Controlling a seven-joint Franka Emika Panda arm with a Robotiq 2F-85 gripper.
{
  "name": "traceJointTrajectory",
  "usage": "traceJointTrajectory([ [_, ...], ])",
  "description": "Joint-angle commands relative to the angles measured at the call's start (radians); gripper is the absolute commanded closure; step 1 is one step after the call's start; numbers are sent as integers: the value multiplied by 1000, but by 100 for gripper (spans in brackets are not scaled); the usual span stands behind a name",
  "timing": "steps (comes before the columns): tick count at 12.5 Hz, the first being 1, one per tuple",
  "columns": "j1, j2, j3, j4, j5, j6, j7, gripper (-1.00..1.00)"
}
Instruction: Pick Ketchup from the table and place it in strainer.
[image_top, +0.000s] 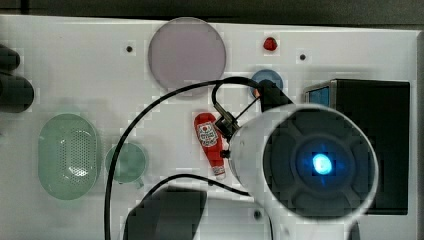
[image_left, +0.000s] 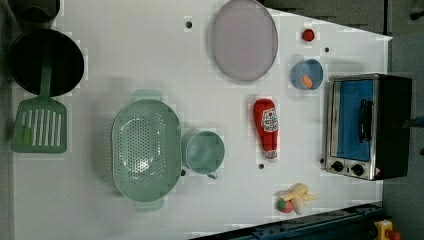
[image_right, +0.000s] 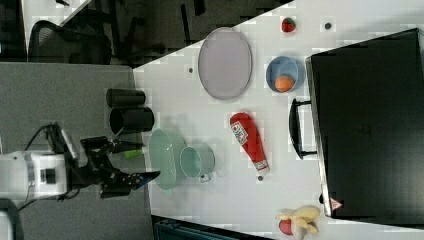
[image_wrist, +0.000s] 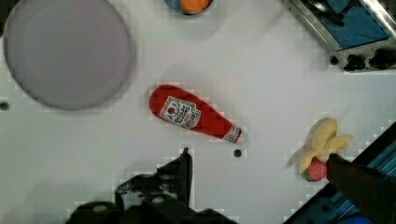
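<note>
One Ketchup (image_left: 266, 127) bottle lies flat on the white bench (image_left: 150, 50), its capped neck pointing toward the left view's bottom, between the green cup (image_left: 204, 152) and the toaster oven (image_left: 367, 126) and touching neither. One pale green strainer (image_left: 145, 149) sits just beside that one cup; both hold nothing. One greyish-pink plate (image_left: 243, 39) is bare. One blue bowl (image_left: 306, 74) holds a single orange piece (image_left: 307, 81). One small red fruit (image_left: 308, 35) sits alone near the bench's far corner, and one banana-like toy (image_left: 299, 195) lies against another small red piece (image_left: 285, 205) near the bench edge. One green spatula (image_left: 40, 122) rests with its handle in a black holder (image_left: 46, 61). The gripper (image_right: 134, 163) hangs off to the right view's left, jaws spread wide, holding nothing
</note>
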Motion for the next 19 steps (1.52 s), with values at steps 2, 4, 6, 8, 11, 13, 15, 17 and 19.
traceJointTrajectory([
  [2, 16, 142, 29, -77, 8, 10, -144, -100],
  [4, 23, 189, 35, -111, 8, 57, -258, -100],
  [6, 28, 233, 43, -150, 8, 146, -426, -100],
  [8, 35, 275, 44, -190, 7, 256, -581, -100],
  [11, 42, 335, 45, -254, 7, 405, -741, -100],
  [13, 44, 368, 45, -310, 7, 508, -775, -100],
  [15, 48, 403, 48, -356, 7, 629, -775, -100],
  [17, 49, 439, 55, -392, 7, 717, -775, -100],
  [19, 52, 483, 57, -410, 5, 778, -775, -100],
])
